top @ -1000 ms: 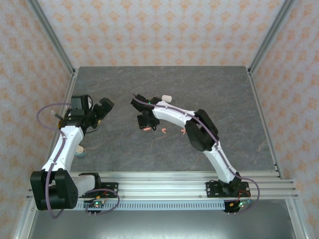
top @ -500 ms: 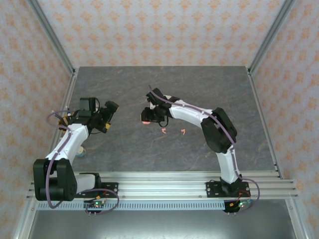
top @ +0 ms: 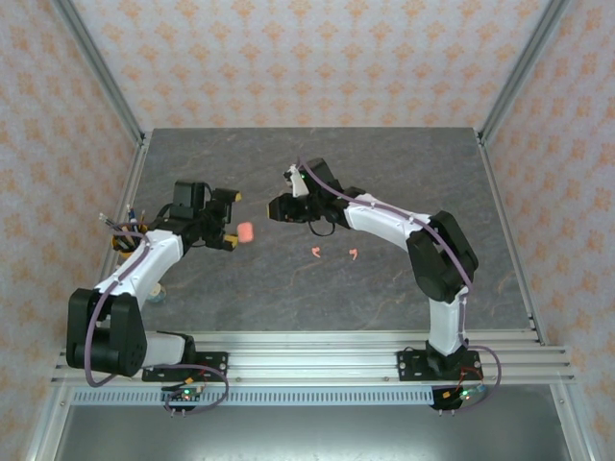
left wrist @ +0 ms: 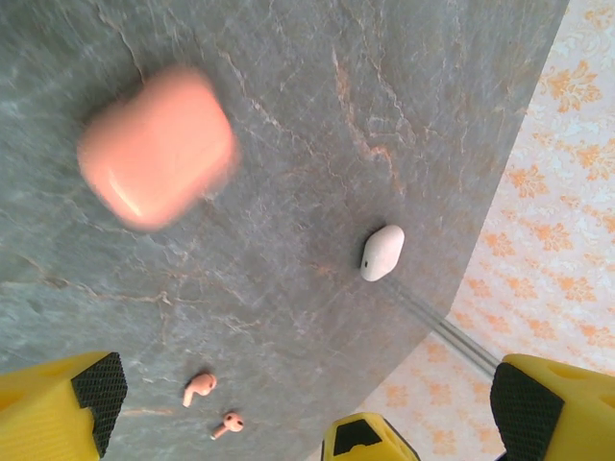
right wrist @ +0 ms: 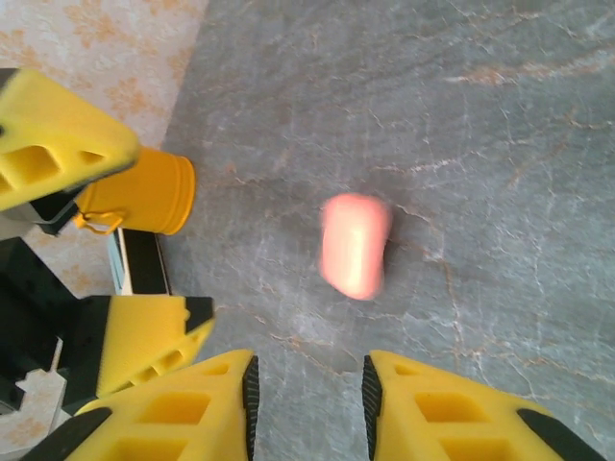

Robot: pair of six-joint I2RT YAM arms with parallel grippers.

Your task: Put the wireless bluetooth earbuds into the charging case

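Pink case (top: 245, 233): closed | white case (left wrist: 381, 253): closed | pink earbuds (top: 315, 252): loose on table (top: 404, 163)

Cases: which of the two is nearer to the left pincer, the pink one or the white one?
The pink case. It lies just in front of the open left pincer and looks large in the left wrist view, while the white case looks smaller and sits farther off.

Left end effector (top: 231, 219) wide apart, right end effector (top: 277, 207) narrowly parted.
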